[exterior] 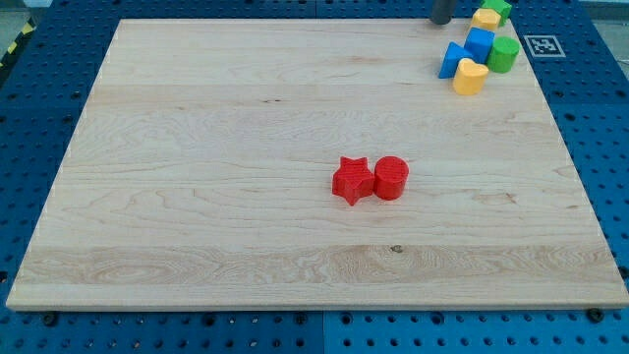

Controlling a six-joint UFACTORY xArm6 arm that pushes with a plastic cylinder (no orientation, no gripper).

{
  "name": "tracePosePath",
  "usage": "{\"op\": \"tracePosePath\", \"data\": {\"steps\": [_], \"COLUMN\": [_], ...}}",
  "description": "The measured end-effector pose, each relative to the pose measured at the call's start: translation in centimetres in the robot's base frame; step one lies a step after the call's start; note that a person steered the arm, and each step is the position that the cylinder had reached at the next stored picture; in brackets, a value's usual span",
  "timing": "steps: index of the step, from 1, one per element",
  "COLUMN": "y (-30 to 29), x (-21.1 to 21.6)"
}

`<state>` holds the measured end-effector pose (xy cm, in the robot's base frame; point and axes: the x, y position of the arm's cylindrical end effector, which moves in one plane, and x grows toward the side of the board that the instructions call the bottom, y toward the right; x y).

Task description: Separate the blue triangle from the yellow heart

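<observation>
The blue triangle (451, 61) lies near the board's top right corner, touching the yellow heart (470, 76) just below and to its right. A blue cube (480, 43) sits right above them, touching both. My tip (440, 20) shows as a dark rod end at the view's top edge, just above and slightly left of the blue triangle, a short gap away from it.
A green cylinder (504, 54) stands right of the blue cube. A yellow block (486, 18) and a green block (498, 9) sit at the top edge. A red star (352, 180) and red cylinder (390, 178) touch near the wooden board's (197, 197) middle.
</observation>
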<state>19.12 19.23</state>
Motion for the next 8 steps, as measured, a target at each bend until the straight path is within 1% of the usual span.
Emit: {"op": "tracePosePath", "data": {"steps": [1,2,3,4,5,6,7,8], "y": [0.3,0.0,1.3,1.2,-1.2,-5.3,-9.3,-10.1], "x": [0.5,3.2,5.9,6.0,7.4,8.6,8.3,14.3]}}
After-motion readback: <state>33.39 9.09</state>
